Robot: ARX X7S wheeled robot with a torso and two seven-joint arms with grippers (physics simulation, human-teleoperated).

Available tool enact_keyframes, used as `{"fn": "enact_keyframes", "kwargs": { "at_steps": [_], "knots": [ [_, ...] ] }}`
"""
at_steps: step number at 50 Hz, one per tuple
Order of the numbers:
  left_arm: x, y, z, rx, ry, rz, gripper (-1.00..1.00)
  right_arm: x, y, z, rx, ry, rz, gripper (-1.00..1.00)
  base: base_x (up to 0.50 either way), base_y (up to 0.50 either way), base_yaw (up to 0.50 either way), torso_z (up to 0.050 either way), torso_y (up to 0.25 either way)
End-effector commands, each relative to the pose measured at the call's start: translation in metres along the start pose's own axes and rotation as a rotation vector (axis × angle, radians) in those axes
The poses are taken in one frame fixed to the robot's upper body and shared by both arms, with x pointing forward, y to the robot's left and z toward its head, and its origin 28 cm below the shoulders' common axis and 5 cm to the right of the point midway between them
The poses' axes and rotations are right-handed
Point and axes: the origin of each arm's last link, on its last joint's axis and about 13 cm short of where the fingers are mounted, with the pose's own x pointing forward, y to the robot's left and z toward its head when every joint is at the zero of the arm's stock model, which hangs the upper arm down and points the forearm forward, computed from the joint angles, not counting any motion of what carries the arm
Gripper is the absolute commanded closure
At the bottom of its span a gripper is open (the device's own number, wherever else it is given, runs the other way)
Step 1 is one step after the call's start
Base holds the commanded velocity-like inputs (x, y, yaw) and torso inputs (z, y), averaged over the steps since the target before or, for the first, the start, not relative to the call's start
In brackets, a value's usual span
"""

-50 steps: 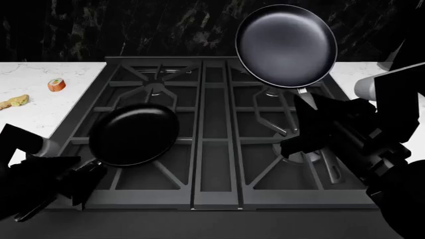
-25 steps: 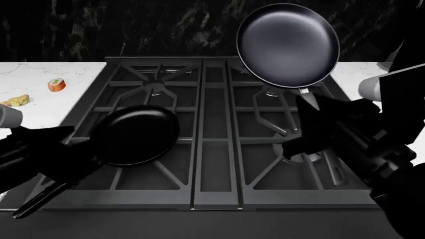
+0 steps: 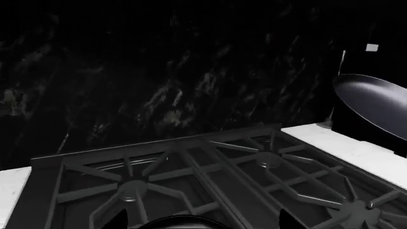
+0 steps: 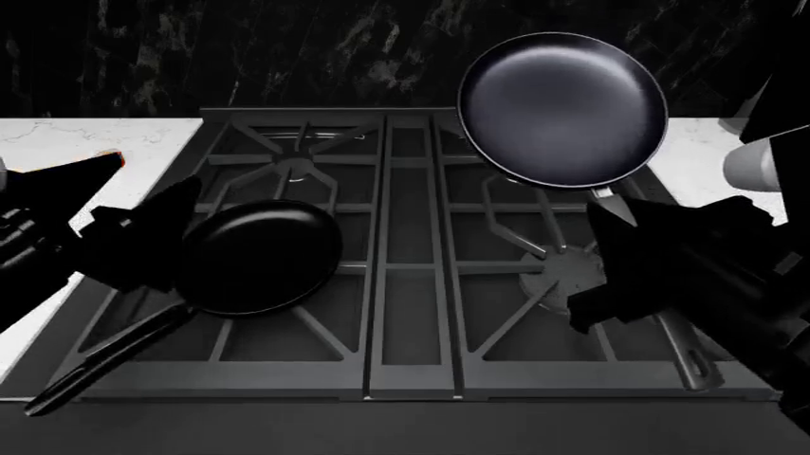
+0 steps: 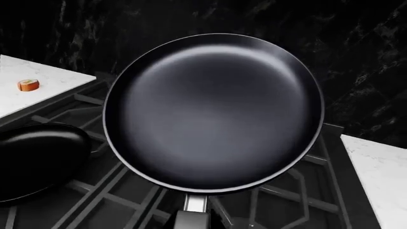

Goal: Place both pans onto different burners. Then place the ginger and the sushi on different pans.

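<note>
One pan [image 4: 260, 258] sits on the stove's [image 4: 408, 284] front-left burner, lower left of the head view, its handle [image 4: 108, 365] running toward the bottom-left corner. The left gripper [image 4: 139, 248] stands just beside this pan's left rim; its jaws are apart. In the left wrist view only two fingertip points [image 3: 121, 220] show.

The second pan [image 4: 562, 109] is held in the air, tilted, upper right of the head view, over the rear-right burner [image 4: 525, 175]. The right gripper [image 4: 633, 242] is clamped on its handle.

The sushi [image 5: 28, 85] lies on the white counter [image 5: 25, 93] left of the stove, upper left of the right wrist view; in the head view the left arm covers most of it. The ginger is not visible.
</note>
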Motion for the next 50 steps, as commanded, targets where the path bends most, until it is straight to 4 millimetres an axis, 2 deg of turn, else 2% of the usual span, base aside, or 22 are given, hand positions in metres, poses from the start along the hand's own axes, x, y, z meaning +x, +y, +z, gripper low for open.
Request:
{"fn": "enact_keyframes", "kwargs": {
  "at_steps": [1,5,16,33,50],
  "knots": [
    [0.018,-0.014,-0.006,0.044,-0.139,0.079,-1.0,-0.02,-0.003,0.01,-0.007,0.006,-0.059,1.0,0.0,0.0,0.0,0.0,0.0],
    [0.022,-0.021,-0.007,0.128,-0.179,0.112,-1.0,-0.024,-0.002,0.007,0.021,0.02,-0.059,1.0,0.0,0.0,0.0,0.0,0.0],
    [0.014,-0.041,-0.006,0.258,-0.282,0.185,-1.0,-0.028,0.0,-0.01,0.13,0.047,-0.056,1.0,0.0,0.0,0.0,0.001,0.002],
    [0.001,-0.05,-0.002,0.242,-0.375,0.173,-1.0,-0.02,0.0,-0.032,0.238,0.089,-0.047,1.0,0.0,0.0,0.0,0.0,0.001],
    [-0.003,-0.049,-0.001,0.244,-0.393,0.189,-1.0,-0.01,-0.002,-0.046,0.242,0.141,-0.064,1.0,0.0,0.0,0.0,0.001,0.001]
  ]
}}
